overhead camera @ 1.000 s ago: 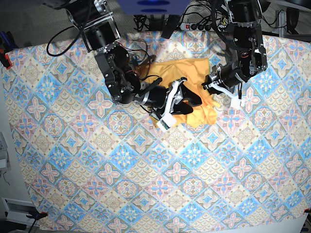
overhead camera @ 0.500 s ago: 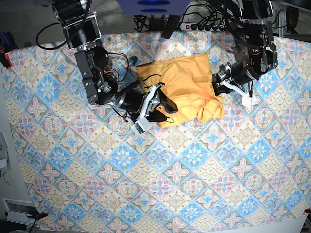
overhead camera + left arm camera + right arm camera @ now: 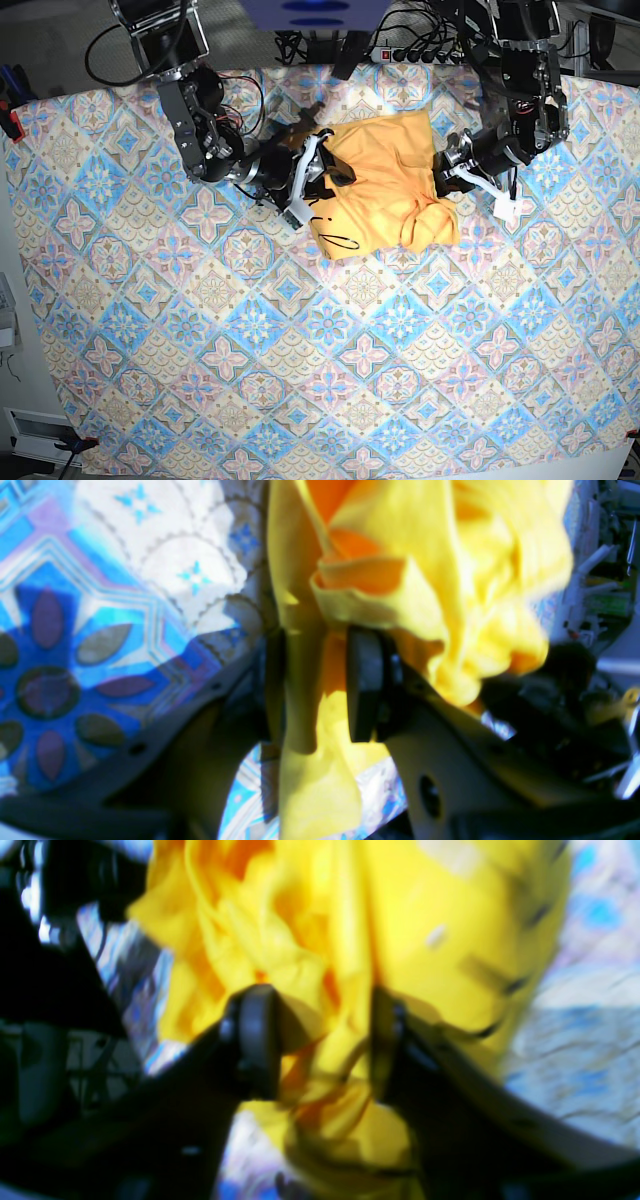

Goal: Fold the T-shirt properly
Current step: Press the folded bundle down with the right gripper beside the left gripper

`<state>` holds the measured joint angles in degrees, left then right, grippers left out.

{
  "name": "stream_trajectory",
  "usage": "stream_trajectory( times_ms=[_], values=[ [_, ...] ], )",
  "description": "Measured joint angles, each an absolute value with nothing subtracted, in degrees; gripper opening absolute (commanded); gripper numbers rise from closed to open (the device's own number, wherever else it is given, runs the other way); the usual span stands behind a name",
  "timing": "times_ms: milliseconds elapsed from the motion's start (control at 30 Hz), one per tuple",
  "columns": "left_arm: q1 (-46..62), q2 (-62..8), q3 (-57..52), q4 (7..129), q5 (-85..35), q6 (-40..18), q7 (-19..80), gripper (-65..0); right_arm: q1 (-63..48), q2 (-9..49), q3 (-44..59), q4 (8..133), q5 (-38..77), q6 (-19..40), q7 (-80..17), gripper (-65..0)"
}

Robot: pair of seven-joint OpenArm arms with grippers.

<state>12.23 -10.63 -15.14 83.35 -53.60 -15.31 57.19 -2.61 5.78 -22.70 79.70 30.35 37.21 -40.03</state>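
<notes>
Mid-fold: both the left claw (image 3: 312, 690) and right claw (image 3: 320, 1040) sit parted around T-shirt (image 3: 385, 180) fabric, not clenched; next, re-grip the 6 o'clock hem.

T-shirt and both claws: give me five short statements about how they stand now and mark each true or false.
1. The T-shirt lies bunched near the far edge of the patterned tablecloth. True.
2. The shirt is folded into a neat flat rectangle. False: it is crumpled, with loose folds.
3. Yellow cloth sits between the fingers of the left claw. True.
4. The right claw is far from the shirt, over bare tablecloth. False: cloth lies between its fingers.
5. Dark cursive lettering shows on the shirt's near-left corner in the base view. True.
</notes>
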Motion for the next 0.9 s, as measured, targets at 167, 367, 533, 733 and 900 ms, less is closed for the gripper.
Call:
stream_trajectory(
  times_ms=[167,367,533,733,900],
  values=[
    [12.1,-10.63,-15.14,81.87,-53.58,-15.31,57.14,-43.8,-0.47,5.52,-25.8,81.82,30.68,37.19,-40.14,-62.7],
    [12.08,-10.66,-15.14,81.36,-53.58,-15.29,56.95,-43.8,2.66,5.89,-31.68,82.46,29.95,36.91,-45.34,-63.0],
    [12.1,-10.63,-15.14,81.36,-53.58,-15.29,56.97,-43.8,4.08,5.34,-35.81,86.48,30.7,37.12,-44.42,-62.6],
    [12.1,-10.63,-15.14,81.36,-53.58,-15.29,56.97,-43.8,3.51,6.72,-35.55,86.54,30.24,36.64,-44.75,-52.0],
    [12.1,-10.66,-15.14,81.36,-53.58,-15.29,56.97,-43.8,3.46,8.45,-35.16,87.74,30.28,36.84,-44.62,-44.0]
  ],
)
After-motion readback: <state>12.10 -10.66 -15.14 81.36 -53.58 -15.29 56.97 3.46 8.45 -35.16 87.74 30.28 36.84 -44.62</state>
